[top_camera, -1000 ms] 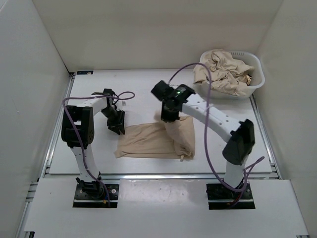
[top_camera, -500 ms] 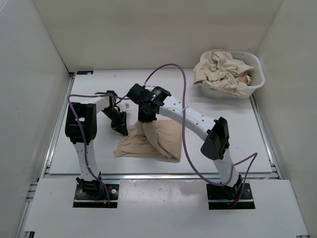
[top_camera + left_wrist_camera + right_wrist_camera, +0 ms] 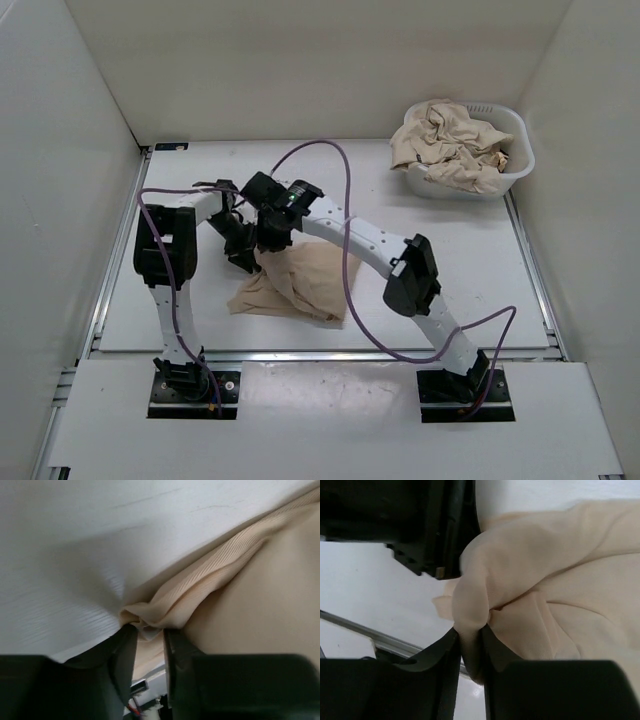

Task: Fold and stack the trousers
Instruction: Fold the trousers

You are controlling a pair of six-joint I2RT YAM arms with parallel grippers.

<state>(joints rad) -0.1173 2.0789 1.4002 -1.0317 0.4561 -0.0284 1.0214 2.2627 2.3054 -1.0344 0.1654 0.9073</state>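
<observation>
As R gripper pinches a raised fold beside L gripper (jaws astride hem, clamp unclear), trousers trail near-right; both equidistant.

From above, the right arm hides only its own grip on the trousers, and close up the left gripper has its jaws astride the hem, which runs off-frame.

Overhead view takes in the whole table; both wrist views crowd the same trousers.
</observation>
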